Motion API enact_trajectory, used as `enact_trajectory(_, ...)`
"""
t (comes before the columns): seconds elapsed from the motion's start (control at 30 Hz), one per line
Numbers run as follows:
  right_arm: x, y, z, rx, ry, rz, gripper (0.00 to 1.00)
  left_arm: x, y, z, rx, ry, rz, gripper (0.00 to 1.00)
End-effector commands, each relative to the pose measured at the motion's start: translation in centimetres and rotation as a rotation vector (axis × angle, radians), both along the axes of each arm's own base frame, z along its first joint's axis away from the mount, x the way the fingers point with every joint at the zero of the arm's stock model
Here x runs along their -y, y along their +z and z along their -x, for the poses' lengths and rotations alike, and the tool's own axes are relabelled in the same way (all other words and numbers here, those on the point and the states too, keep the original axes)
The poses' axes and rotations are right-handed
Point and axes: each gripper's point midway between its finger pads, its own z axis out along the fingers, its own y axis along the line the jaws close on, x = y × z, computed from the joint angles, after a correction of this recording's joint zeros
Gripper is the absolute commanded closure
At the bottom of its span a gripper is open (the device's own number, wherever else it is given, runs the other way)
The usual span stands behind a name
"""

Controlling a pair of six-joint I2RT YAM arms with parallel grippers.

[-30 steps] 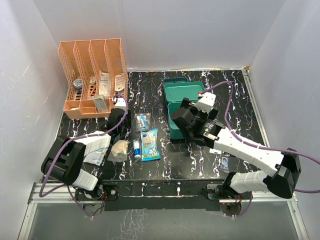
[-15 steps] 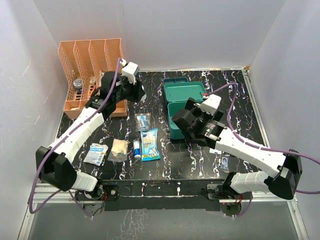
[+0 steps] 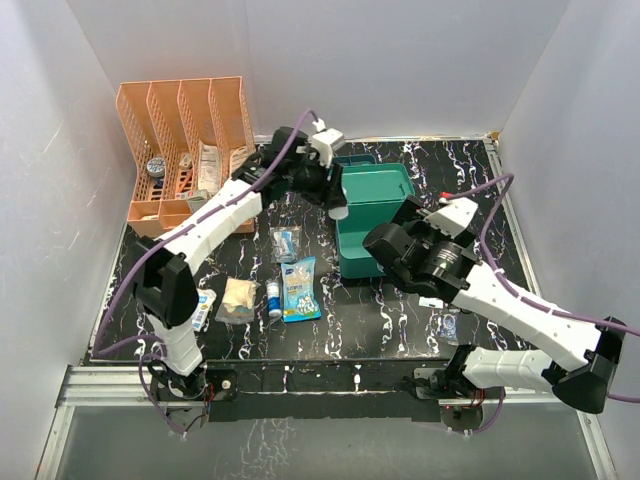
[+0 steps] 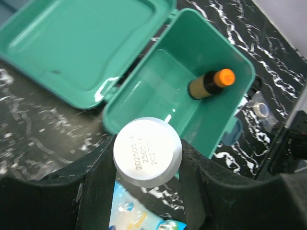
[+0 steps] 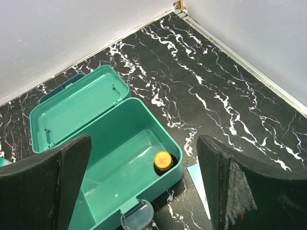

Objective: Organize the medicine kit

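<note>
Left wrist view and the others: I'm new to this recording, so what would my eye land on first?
The open teal medicine kit, right of centre on the black marbled table, holds just one orange-capped brown bottle. By its edge, a date-stamped silver-ended container is clamped in the jaws of the left gripper, while the right gripper hovers wide open nearby.

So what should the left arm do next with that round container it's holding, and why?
Probably carry it slightly farther over the medicine kit and lower it in: the left gripper holds the round container above the kit's rim, and the floor beside the orange-capped bottle is bare.
</note>
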Motion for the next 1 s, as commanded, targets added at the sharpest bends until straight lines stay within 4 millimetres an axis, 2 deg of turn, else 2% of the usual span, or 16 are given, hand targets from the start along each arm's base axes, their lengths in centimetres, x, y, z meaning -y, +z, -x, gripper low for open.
enact_trajectory(0.0,1.9,2.6,0.6,0.088,-0.056,-0.041,0.10,3.6,2.5,1.4,-0.012,-0.077,0.075,1.00)
enact_trajectory(0.1,2.2,2.6,0.9,0.085,-0.057,-0.040,0.10,5.6,2.0,1.6,-0.023,-0.121,0.072,1.00)
enact_trajectory(0.13,2.3,2.5,0.9,0.083,-0.058,-0.039,0.10,6.0,1.2,1.6,-0.036,-0.131,0.060,1.00)
enact_trajectory(0.33,2.7,2.1,1.3,0.080,-0.058,-0.051,0.11,9.3,-0.4,1.4,-0.051,-0.185,0.041,1.00)
enact_trajectory(0.43,2.9,2.1,1.4,0.079,-0.058,-0.051,0.11,11.0,-1.6,2.0,-0.089,-0.219,0.045,1.00)
enact_trajectory(0.63,3.3,2.1,1.7,0.080,-0.059,-0.062,0.11,13.6,-2.5,3.2,-0.097,-0.315,0.029,1.00)
enact_trajectory(0.77,3.7,2.0,2.1,0.081,-0.058,-0.074,0.11,13.4,-3.6,3.9,-0.040,-0.392,-0.065,1.00)
enact_trajectory(0.97,4.0,1.9,2.3,0.085,-0.057,-0.089,0.11,11.2,-6.3,4.4,0.006,-0.455,-0.250,1.00)
